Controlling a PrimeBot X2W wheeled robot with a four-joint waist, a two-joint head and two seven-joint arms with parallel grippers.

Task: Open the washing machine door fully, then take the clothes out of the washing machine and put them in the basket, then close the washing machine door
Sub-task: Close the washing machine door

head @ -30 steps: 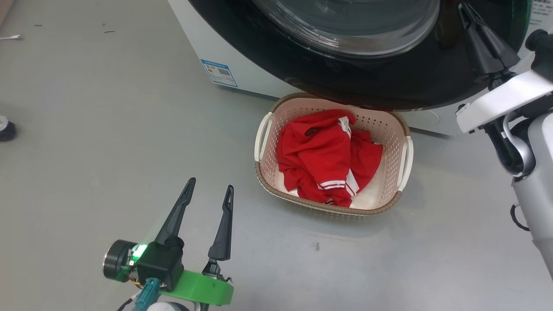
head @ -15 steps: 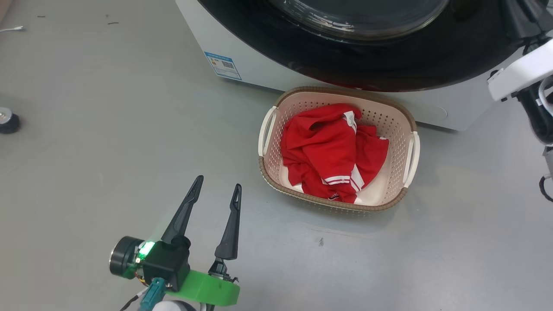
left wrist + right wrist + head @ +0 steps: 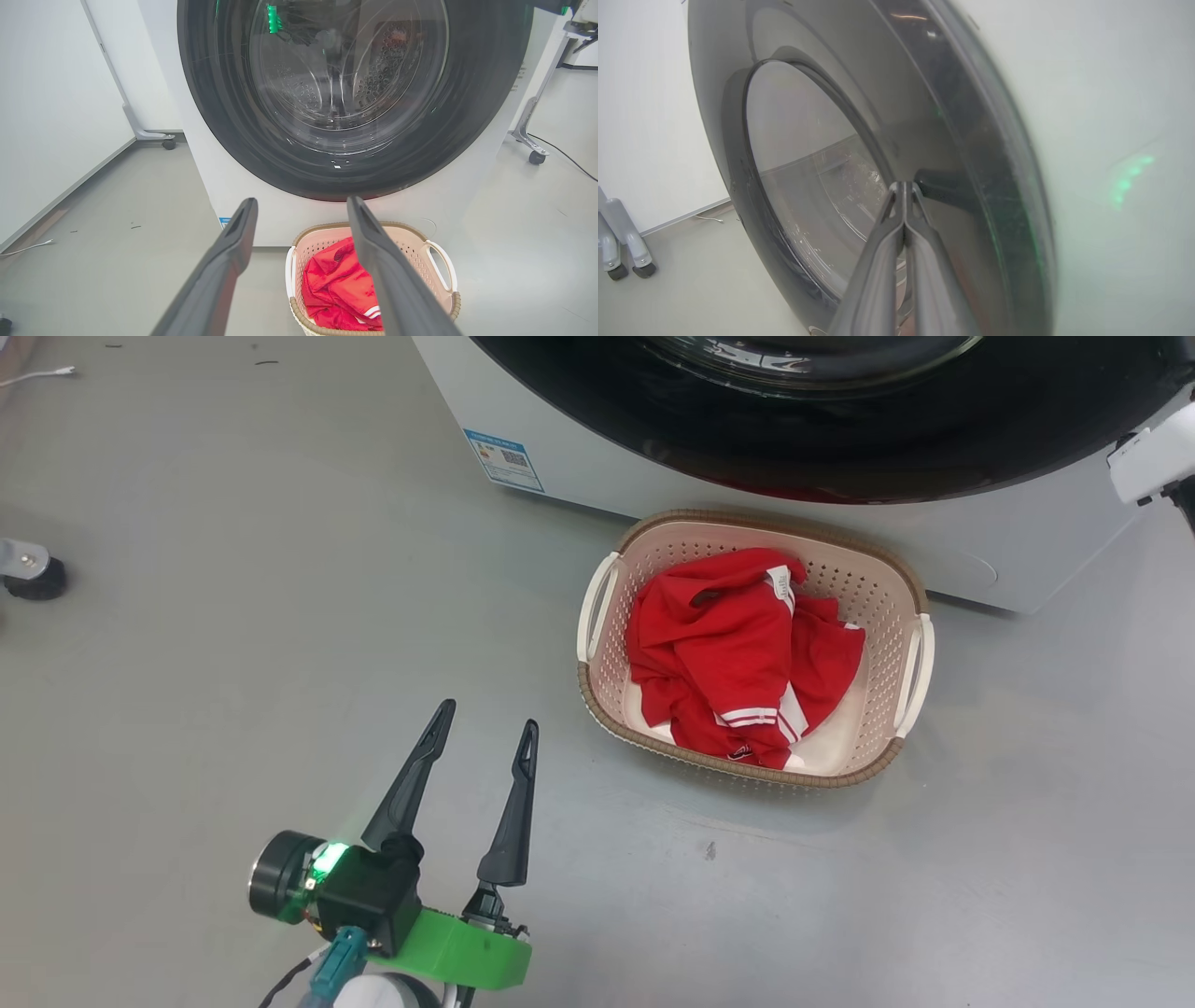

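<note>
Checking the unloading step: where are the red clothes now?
The clothes lie bunched inside the basket on the floor, right of centre in the head view, directly in front of the washing machine.

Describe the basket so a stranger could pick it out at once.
Find the big white front-loading washing machine with the round glossy black door. On the grey floor in front of it sits a small cream perforated plastic basket with a brown woven-look rim and two white handles. It alone holds bright red clothes with white stripes.
</note>
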